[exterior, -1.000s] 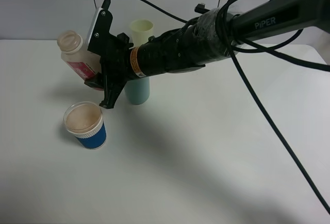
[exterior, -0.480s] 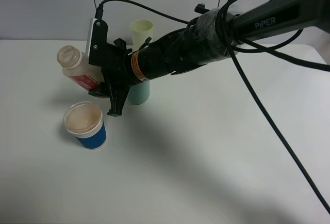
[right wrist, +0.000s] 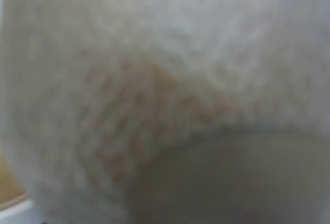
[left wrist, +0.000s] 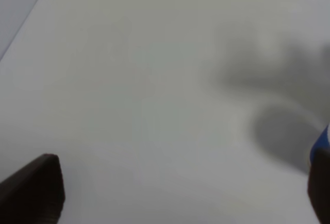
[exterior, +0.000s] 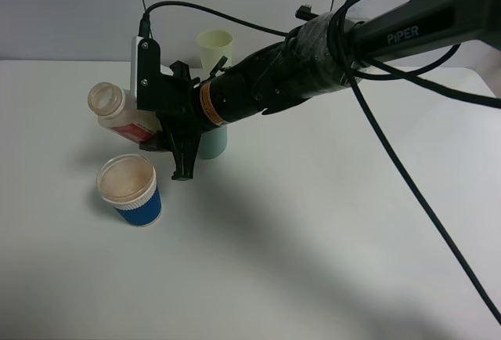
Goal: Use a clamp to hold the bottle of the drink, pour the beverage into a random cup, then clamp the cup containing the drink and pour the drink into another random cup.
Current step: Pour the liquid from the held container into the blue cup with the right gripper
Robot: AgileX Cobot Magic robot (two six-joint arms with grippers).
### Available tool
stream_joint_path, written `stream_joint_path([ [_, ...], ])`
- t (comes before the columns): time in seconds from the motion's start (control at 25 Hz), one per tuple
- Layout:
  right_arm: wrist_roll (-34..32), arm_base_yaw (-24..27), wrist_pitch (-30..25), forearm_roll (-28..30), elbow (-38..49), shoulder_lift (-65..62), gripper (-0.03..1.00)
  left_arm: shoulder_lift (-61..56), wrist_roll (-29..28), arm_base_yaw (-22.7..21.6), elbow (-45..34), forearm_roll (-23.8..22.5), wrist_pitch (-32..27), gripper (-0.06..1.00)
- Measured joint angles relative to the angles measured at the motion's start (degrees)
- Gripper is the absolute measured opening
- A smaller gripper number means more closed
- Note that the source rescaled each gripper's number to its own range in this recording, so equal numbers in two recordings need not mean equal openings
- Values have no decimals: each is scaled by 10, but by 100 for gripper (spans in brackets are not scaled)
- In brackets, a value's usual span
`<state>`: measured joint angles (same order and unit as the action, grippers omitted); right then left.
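The bottle [exterior: 111,106] is gripped in the closed right clamp [exterior: 149,124] and tilted, with its mouth toward 10 o'clock. The blue cup [exterior: 131,193] stands apart at 7 o'clock, its inside tan and judged filled. The teal tumbler [exterior: 213,142] is half hidden at 3 o'clock, its contents unseen.

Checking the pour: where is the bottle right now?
Exterior high view, left side: the bottle is tilted in the right claw, just behind the blue-and-white cup.
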<state>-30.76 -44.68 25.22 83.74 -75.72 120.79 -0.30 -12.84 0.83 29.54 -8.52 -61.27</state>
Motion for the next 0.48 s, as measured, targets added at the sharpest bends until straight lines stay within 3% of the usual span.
stream_joint_path([
  [0.48, 7, 4, -32, 35, 0, 0, 1, 0, 0, 0, 0, 0, 0, 88],
])
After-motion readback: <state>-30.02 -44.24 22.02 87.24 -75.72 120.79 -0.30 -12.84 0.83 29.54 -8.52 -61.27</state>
